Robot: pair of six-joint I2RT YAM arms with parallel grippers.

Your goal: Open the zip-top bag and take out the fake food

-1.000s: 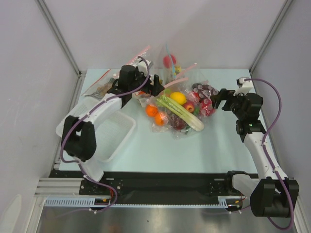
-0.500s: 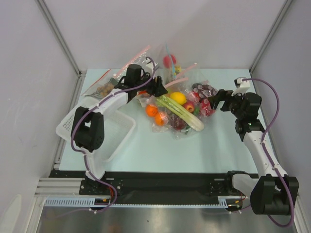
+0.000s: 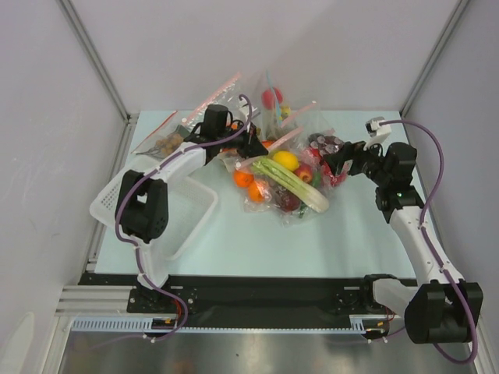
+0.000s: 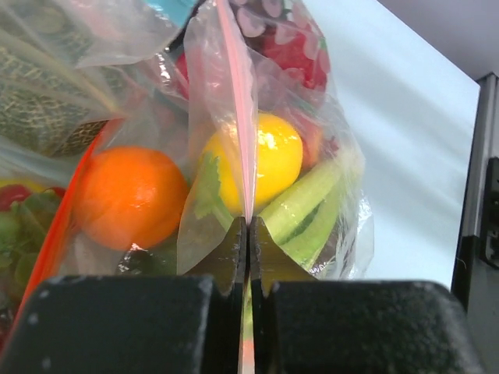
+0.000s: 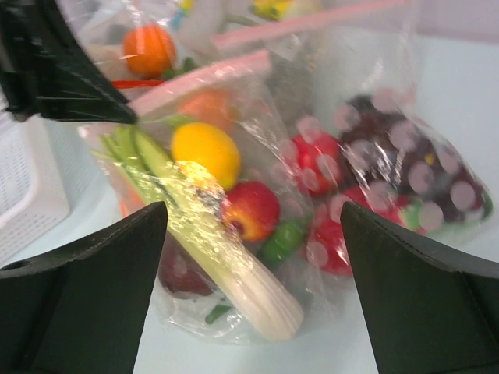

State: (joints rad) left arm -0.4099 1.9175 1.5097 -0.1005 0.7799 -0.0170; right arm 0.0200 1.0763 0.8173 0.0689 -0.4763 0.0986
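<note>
Clear crinkly pink-strip zip-top bag [image 3: 290,187] could slip from the left tool [image 4: 247,231] pinching its strip if the wide-spread right tool [image 5: 253,209] yanks.

Table [image 3: 312,241]: a flat, smooth top in pale blue-green.
Back wall [image 3: 327,47]: plain light grey, standing at the far edge of the table.
Left wall [image 3: 39,117]: the same plain grey.
Right wall [image 3: 472,93]: grey too, closing in that side.
Posts [image 3: 93,58]: thin silver bars where the walls meet, one on each side.
Black strip [image 3: 265,292]: runs along the near edge of the table.
Metal sheet [image 3: 257,354]: shiny grey, at the very bottom of the top view.
Light: soft and even, with only faint shadows on the table.
</note>
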